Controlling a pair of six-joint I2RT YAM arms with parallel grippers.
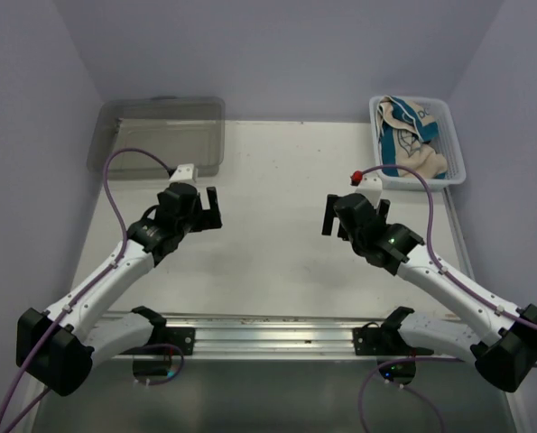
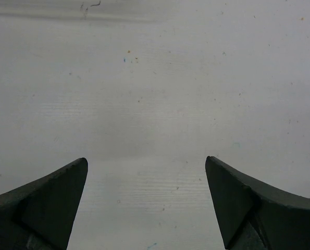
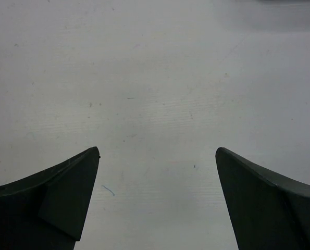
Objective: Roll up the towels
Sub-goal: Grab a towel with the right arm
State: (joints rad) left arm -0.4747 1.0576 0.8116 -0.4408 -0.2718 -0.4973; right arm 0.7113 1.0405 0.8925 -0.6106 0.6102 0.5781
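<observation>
Top external shows your left gripper point(image 1: 206, 211) and right gripper point(image 1: 338, 215) empty, fingers wide apart; pulling the bunched cream towel point(image 1: 411, 126) could drag its white mesh basket point(image 1: 458, 170) along.

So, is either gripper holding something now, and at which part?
Nothing is held. The left gripper and right gripper are both open above the table; the cream towel lies in the white basket.
</observation>
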